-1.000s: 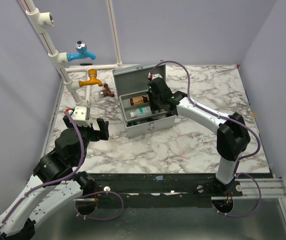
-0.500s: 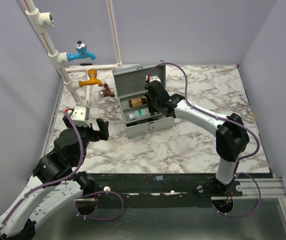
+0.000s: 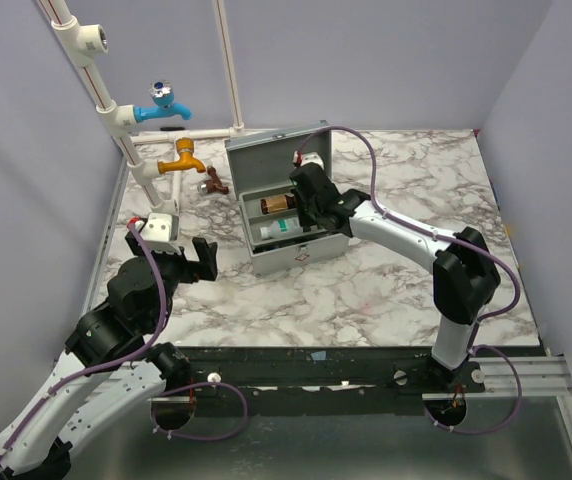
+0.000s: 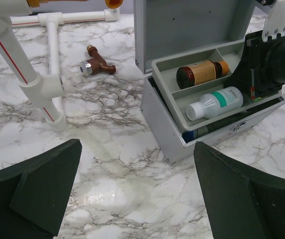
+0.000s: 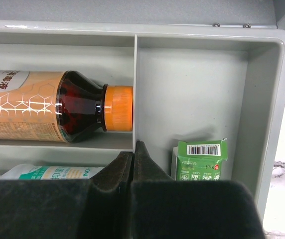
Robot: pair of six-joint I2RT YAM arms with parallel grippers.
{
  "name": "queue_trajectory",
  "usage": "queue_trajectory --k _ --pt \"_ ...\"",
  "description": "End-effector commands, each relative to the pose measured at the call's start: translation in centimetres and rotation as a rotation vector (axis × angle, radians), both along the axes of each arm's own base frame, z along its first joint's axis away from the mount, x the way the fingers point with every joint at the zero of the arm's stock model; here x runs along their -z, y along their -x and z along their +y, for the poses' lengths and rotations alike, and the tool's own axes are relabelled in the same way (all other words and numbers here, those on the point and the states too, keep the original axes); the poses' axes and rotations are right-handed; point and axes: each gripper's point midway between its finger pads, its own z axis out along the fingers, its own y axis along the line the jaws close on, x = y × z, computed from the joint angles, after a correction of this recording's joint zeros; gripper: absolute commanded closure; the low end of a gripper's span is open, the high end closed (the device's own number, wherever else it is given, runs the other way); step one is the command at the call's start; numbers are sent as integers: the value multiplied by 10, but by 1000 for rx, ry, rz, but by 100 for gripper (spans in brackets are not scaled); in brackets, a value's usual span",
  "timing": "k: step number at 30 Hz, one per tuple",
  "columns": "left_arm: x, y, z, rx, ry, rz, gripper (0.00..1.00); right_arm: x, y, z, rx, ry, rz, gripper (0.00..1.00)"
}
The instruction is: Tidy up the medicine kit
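Marble table, lilac walls, medicine kit open, left fingers spread, right fingers together

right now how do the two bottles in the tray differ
The brown bottle has an orange cap; the white bottle has a white cap and green label. The brown bottle lies in the far compartment, the white bottle in the nearer one. Both lie on their sides in the tray.
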Motion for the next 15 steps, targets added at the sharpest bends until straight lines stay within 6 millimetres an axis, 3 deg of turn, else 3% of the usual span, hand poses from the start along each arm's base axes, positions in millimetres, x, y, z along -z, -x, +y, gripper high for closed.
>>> queue_trajectory --k 1,6,15 --pt "0 0 -1 11 4 -6 1 -4 4 -18 20 42 -5 99" --pt "-1 1 -1 12 9 -10 1 -5 8 -18 -3 50 10 99" --pt "-1 1 -1 12 13 -11 1 14 16 -10 -62 39 60 99"
